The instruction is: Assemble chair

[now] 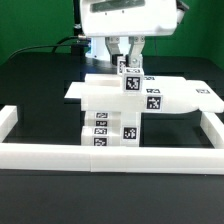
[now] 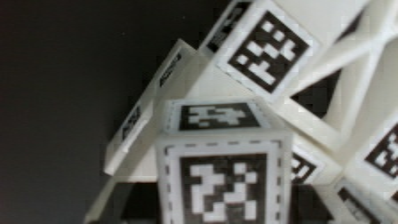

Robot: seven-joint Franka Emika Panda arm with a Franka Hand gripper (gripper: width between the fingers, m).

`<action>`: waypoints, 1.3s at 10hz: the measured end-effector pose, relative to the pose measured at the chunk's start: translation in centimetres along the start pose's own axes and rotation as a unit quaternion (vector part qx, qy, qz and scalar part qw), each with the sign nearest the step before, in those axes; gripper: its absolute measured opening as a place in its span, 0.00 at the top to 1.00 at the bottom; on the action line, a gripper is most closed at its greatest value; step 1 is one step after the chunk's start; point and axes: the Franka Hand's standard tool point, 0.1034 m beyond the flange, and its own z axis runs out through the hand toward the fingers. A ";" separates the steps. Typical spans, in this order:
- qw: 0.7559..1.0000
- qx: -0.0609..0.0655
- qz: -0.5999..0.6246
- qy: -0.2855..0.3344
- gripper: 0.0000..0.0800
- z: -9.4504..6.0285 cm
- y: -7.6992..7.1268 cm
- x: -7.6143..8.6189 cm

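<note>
The chair parts are white pieces with black-and-white tags. A flat plate [image 1: 100, 95] lies across stacked blocky pieces [image 1: 110, 128] in the middle of the table. My gripper [image 1: 130, 64] hangs straight above the plate, its two fingers closed on a small upright tagged block [image 1: 130, 80] that stands on or just over the plate's top. In the wrist view this block [image 2: 221, 180] fills the middle, with slanted white bars and another large tag [image 2: 267, 45] behind it. My fingers are not clear in the wrist view.
A long low white border rail [image 1: 110, 156] without tags runs along the front and up both sides [image 1: 214, 128] of the work area. The table is black. The robot's white body [image 1: 130, 18] is at the back.
</note>
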 end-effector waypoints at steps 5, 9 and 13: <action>1.000 0.006 0.010 0.004 0.45 0.0 0.3 0.6; 0.953 -0.015 -0.303 -0.025 0.19 0.0 -0.1 -0.6; 0.887 -0.025 -0.461 -0.029 0.19 0.2 0.0 -0.7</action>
